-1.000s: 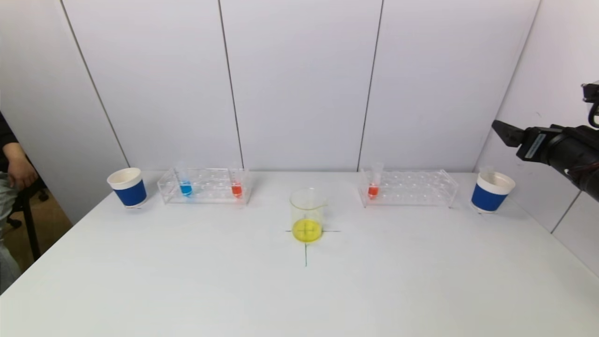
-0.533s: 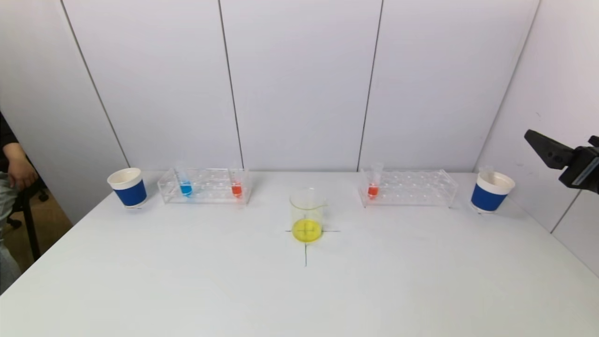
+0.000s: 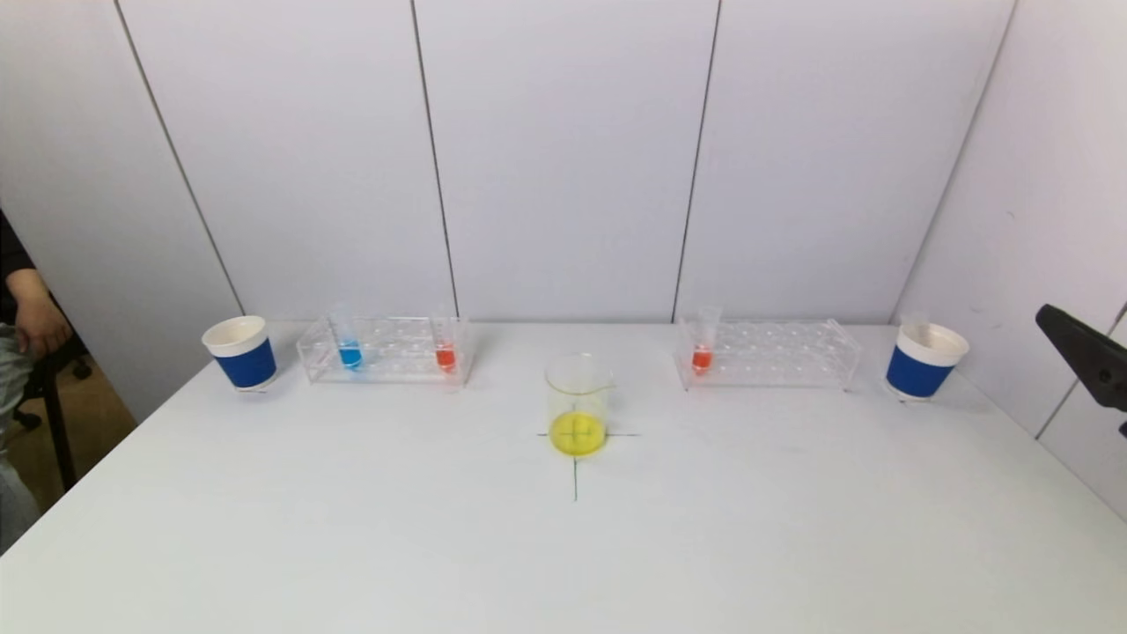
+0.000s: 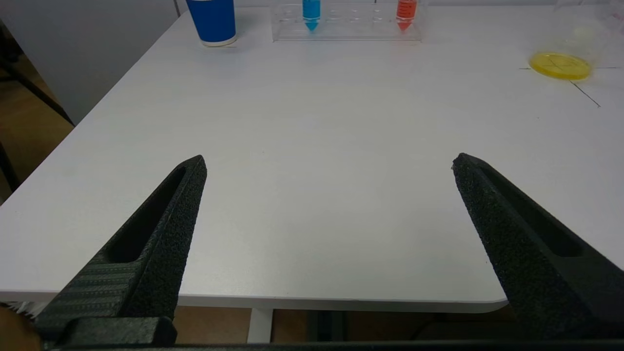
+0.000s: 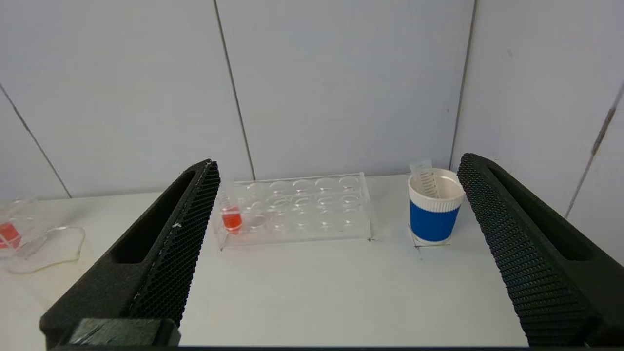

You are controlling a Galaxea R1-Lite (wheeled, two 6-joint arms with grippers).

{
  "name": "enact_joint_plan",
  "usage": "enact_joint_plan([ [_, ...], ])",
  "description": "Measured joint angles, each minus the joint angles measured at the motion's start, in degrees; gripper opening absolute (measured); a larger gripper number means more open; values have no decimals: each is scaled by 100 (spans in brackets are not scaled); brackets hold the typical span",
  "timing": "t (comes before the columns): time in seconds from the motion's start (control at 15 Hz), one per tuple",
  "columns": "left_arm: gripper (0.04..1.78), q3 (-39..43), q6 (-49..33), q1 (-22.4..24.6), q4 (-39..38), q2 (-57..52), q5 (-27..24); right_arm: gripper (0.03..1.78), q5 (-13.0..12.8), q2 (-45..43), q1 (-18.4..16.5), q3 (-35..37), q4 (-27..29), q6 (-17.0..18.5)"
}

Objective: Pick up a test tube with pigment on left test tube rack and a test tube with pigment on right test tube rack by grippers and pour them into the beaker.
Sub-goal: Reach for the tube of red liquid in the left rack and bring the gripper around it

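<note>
The left test tube rack (image 3: pixel 385 350) holds a tube of blue pigment (image 3: pixel 349 352) and a tube of red pigment (image 3: pixel 445 355). A single tube of red pigment (image 3: pixel 702 355) stands at the near-centre end of the right test tube rack (image 3: pixel 768 354). Between the racks is the glass beaker (image 3: pixel 578 405) with yellow liquid in it. My right gripper (image 5: pixel 339 161) is open and empty, back from the right rack at the table's right edge. Only one of its fingers (image 3: pixel 1087 357) shows in the head view. My left gripper (image 4: pixel 329 158) hangs open and empty over the table's near left edge.
A blue-and-white paper cup (image 3: pixel 240 352) stands left of the left rack. Another cup (image 3: pixel 924 361) right of the right rack holds an empty tube (image 5: pixel 428 178). A person's hand (image 3: pixel 35 321) shows at the far left. Wall panels close off the back and right.
My right arm has drawn back to the right, until only a fingertip is left in the head view. Nothing on the table has moved.
</note>
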Motion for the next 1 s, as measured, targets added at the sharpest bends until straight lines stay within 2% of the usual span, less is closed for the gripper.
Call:
enact_joint_plan([
  [0.2, 176, 0, 0, 0, 0, 0, 2, 177, 9, -792, -2, 527, 334, 2],
  [0.33, 176, 0, 0, 0, 0, 0, -2, 177, 20, -1510, -2, 673, 912, 6],
  [0.8, 176, 0, 0, 0, 2, 0, 2, 177, 76, -4803, -41, 773, 4166, -60],
  [0.93, 176, 0, 1, 0, 2, 0, 2, 177, 63, -5477, -63, 880, 4818, -94],
  [1.0, 176, 0, -2, 0, 2, 0, 2, 177, 65, -5659, -74, 961, 4882, -132],
])
